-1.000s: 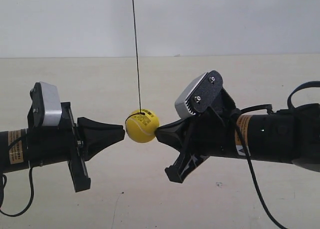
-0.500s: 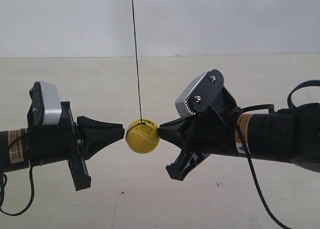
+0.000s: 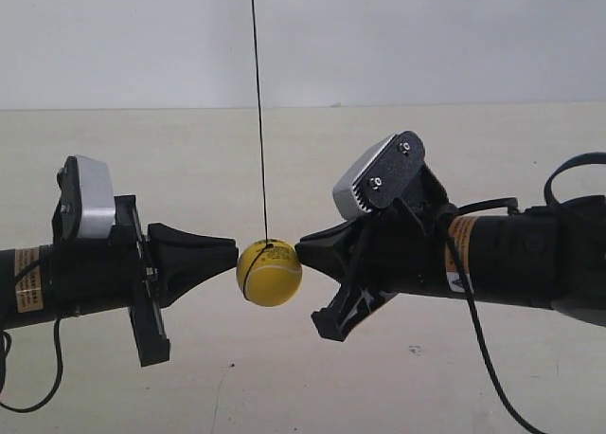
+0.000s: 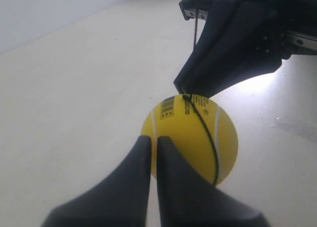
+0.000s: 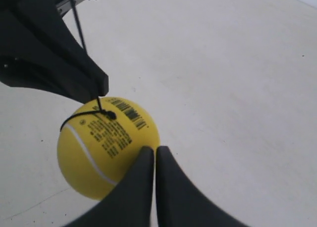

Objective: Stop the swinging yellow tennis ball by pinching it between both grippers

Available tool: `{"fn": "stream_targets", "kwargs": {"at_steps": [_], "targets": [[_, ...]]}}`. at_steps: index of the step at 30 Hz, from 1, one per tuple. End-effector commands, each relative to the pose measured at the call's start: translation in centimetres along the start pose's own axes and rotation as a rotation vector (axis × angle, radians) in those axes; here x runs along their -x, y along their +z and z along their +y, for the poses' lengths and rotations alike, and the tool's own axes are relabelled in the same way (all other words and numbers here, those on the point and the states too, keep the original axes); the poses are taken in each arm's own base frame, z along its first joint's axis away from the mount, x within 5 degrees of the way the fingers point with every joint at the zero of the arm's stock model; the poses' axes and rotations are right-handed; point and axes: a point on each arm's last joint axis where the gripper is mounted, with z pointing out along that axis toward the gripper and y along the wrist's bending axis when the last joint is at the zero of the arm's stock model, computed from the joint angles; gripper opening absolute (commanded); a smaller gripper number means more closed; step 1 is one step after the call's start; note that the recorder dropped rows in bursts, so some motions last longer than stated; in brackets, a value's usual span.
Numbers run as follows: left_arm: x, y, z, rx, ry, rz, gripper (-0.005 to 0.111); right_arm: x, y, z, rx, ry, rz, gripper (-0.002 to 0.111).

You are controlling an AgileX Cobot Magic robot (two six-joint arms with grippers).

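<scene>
The ball (image 3: 269, 273) hangs on its string (image 3: 258, 112) above the table (image 3: 417, 377), in the gap between the two arms, and it looks trapped between their tips. The left gripper (image 4: 151, 152) has its jaws pressed together with only a thin slit between them, and it holds nothing inside. The right gripper (image 5: 154, 155) is the same, closed to a point and empty. So the ball is kept only by two narrow points that push from opposite sides. The arm at the exterior view's left (image 3: 85, 273) meets the ball at about 10 o'clock and the arm at the exterior view's right (image 3: 511, 259) at about 2 o'clock, so both contacts seem to lie above the middle of the ball. This is the main danger, I think: if the arms push more, the round surface can slide down and out toward 6 o'clock, and the ball would be free to swing. Too little pressure is also a risk, because the ball may then roll off the points. The string leaves the ball at 12 o'clock, close to the right gripper's tip, so a small sideways move could catch it and pull the ball out of the pinch.
</scene>
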Motion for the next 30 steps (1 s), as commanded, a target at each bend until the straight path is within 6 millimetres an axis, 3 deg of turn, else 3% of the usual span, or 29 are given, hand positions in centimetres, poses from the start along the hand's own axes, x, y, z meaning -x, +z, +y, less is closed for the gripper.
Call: {"fn": "stream_targets", "kwargs": {"at_steps": [1, 25, 30], "targets": [[0.1, 0.0, -0.3, -0.03, 0.002, 0.002, 0.005, -0.2, 0.0, 0.1, 0.003, -0.001, 0.019, 0.0], [0.2, 0.0, -0.3, -0.026, 0.0, -0.003, 0.005, -0.2, -0.1, 0.8, 0.08, 0.018, 0.04, 0.0], [0.1, 0.0, -0.3, -0.024, 0.004, 0.005, 0.005, 0.9, -1.6, 0.5, 0.0, -0.021, 0.057, 0.0]]}}
